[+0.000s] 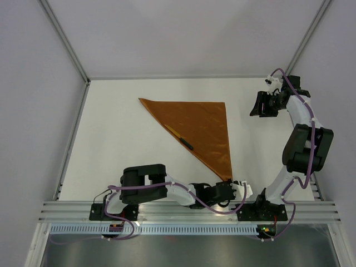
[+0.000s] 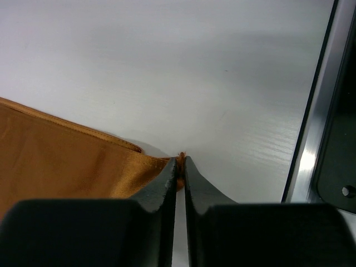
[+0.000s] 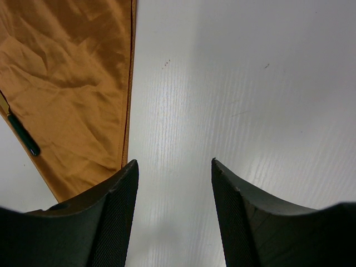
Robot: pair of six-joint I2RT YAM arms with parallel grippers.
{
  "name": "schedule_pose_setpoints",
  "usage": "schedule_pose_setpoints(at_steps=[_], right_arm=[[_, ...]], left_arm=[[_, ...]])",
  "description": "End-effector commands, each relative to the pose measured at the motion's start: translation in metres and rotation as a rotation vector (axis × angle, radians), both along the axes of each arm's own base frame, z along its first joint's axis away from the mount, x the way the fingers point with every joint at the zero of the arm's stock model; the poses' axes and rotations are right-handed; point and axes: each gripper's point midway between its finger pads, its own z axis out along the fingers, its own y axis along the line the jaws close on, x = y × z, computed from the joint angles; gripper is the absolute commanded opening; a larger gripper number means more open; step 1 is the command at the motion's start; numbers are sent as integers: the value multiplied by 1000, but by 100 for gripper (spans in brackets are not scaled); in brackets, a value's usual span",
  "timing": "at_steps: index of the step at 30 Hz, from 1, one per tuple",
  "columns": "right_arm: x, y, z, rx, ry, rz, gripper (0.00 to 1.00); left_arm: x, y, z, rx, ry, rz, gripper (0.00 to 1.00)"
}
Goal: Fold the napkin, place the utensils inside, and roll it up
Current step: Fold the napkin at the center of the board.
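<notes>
The rust-orange napkin [image 1: 203, 128] lies folded into a triangle on the white table. Its long edge runs from the far left down to a point near the arm bases. The knife [image 1: 180, 138], with a dark handle and a lighter blade, lies along that long edge, partly on the cloth. My left gripper [image 1: 230, 181] is shut on the napkin's near corner; the left wrist view shows the cloth [image 2: 67, 164] pinched at the gripper's tips [image 2: 181, 161]. My right gripper [image 1: 261, 104] is open and empty, right of the napkin's far right corner. The right wrist view shows the gripper [image 3: 174, 167], napkin [image 3: 72, 83] and knife [image 3: 23, 133].
Aluminium rails [image 1: 189, 210] run along the near edge under both arm bases. A metal frame with slanted posts [image 1: 64, 39] and pale walls bounds the table. The frame rail [image 2: 314, 128] stands just on the near side of my left gripper.
</notes>
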Motion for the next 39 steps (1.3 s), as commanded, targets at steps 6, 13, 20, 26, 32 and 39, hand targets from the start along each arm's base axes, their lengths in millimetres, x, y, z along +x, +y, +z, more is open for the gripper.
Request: schedule_pose_setpoints(at_steps=[6, 13, 20, 26, 32, 39], right_arm=[[4, -4, 4, -9, -26, 4, 60], [4, -5, 4, -14, -24, 3, 60], [3, -5, 3, -18, -21, 6, 60], [4, -6, 2, -23, -23, 7, 60], [3, -5, 2, -20, -19, 10, 60], [3, -5, 2, -15, -13, 15, 60]], left_arm=[[18, -11, 22, -78, -25, 31, 2], [31, -10, 47, -149, 17, 62, 2], [30, -10, 90, -234, 61, 30, 2], [34, -7, 107, -272, 87, 53, 2], [67, 15, 108, -319, 162, 195, 2], [125, 65, 106, -387, 264, 421, 2]])
